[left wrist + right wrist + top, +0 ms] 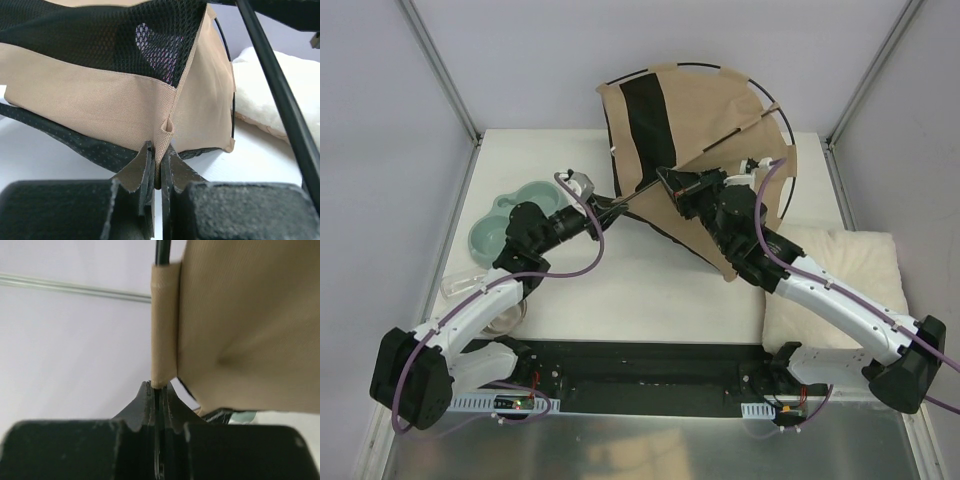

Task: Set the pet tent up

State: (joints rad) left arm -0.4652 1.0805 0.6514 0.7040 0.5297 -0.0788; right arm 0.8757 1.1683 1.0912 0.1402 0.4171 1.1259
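At the far middle of the tabletop the pet tent sits half raised, its tan panels slumped, with the cream cushion lying at the near right. Both arms reach in to the tent's near side. The left gripper is pinched fully closed on a tan fabric corner at the seam, just below a small loop. The right gripper is clamped tight on a thin black pole where it leaves its tan sleeve. The step in hand looks like seating that pole end at a corner of the fabric. To do it well, the left arm should hold the fabric taut and steady while the right feeds the pole along its own line, not across it. Bending the pole slowly should let the panel rise. A sideways tug risks the fabric slipping from the thin pinch, or the pole springing free.
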